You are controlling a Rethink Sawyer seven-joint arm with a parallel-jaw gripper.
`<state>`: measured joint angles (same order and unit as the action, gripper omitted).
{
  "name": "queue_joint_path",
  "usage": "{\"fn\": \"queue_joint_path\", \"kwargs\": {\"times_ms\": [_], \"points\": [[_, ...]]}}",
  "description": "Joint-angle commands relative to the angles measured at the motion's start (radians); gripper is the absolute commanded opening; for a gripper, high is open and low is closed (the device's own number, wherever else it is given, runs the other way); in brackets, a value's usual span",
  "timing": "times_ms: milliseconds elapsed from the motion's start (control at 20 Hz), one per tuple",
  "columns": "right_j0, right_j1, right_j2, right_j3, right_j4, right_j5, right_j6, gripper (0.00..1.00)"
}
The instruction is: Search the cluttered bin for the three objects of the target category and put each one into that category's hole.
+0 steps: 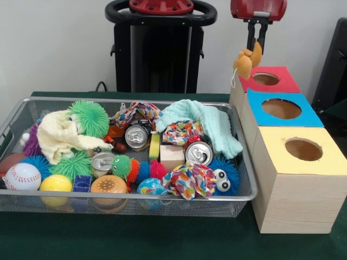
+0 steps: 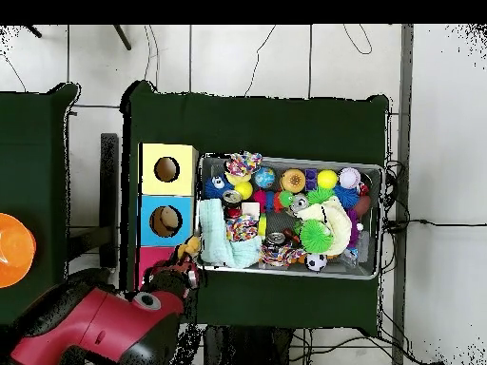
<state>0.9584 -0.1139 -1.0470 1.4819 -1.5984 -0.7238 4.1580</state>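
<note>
My gripper (image 1: 254, 47) hangs at the top right, shut on a small tan and orange plush toy (image 1: 245, 63) with a dangling string. The toy hangs just left of and above the round hole (image 1: 265, 79) in the red-topped box (image 1: 284, 84). The silver wire-mesh bin (image 1: 135, 101) lies to the left, full of clutter. In the overhead view the gripper (image 2: 183, 263) and the toy (image 2: 190, 247) sit over the red box (image 2: 149, 255), whose hole is hidden by the arm. The bin (image 2: 285, 160) lies to their right.
A blue-topped box (image 1: 306, 116) and a yellow-topped box (image 1: 325, 162) stand in a row with the red one. The bin holds spiky balls (image 1: 89, 117), cans (image 1: 198, 153), cloths (image 1: 209, 122), a baseball (image 1: 22, 176) and a wooden block (image 1: 172, 156). An orange thing (image 2: 14, 249) lies on a side table.
</note>
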Motion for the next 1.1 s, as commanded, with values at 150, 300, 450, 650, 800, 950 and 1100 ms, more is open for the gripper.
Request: {"fn": "queue_joint_path", "kwargs": {"times_ms": [150,300,450,650,800,950,1100], "points": [[0.046,0.064,0.094,0.046,0.1,0.063,0.381,0.0],[0.071,0.084,0.086,0.04,0.099,0.061,0.427,0.0],[0.097,0.104,0.071,0.034,0.092,0.049,0.484,0.0],[0.123,0.126,0.052,0.025,0.084,0.036,0.549,0.0],[0.128,0.142,0.038,0.025,0.101,0.024,0.554,0.0],[0.134,0.159,0.022,0.024,0.126,-0.002,0.557,0.0],[0.143,0.191,-0.014,0.025,0.167,-0.048,0.561,0.0]]}}
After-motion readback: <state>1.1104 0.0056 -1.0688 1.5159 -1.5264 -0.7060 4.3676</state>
